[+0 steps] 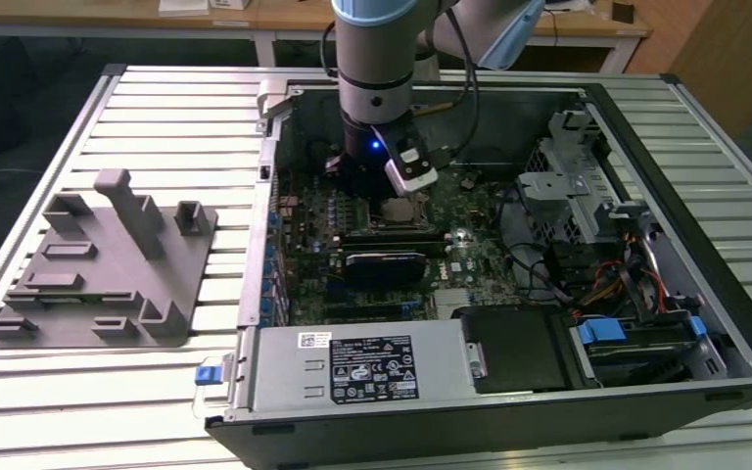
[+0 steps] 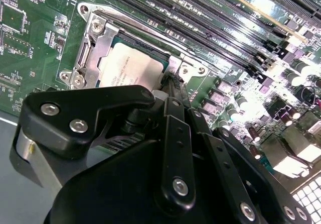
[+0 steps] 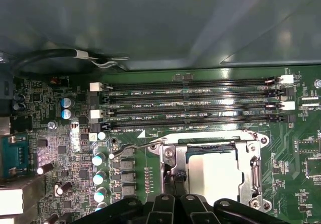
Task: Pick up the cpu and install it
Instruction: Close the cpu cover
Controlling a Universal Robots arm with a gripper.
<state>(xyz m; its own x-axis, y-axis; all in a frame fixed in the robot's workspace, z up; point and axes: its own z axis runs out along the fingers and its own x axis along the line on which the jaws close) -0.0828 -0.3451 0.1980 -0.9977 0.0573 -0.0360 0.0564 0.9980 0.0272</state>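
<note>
The cpu (image 3: 210, 171) is seen lying flat inside the metal socket frame (image 3: 254, 163) on the green board (image 3: 65, 148) (deep in the open computer case (image 1: 481, 436)). The claw (image 3: 174, 178) is pinched narrow, with nothing held, and its tips are set just beside the cpu's edge.

cpu (image 2: 131, 69): flat silver square, metal top up, lying level inside motherboard socket frame (image 2: 94, 45)

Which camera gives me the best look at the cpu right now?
The first wrist view: the cpu faces the camera nearly square inside the socket frame, its near edge hidden by the claw. The second wrist view shows it slanted and partly hidden; the exterior view shows it small beneath the arm.
</note>
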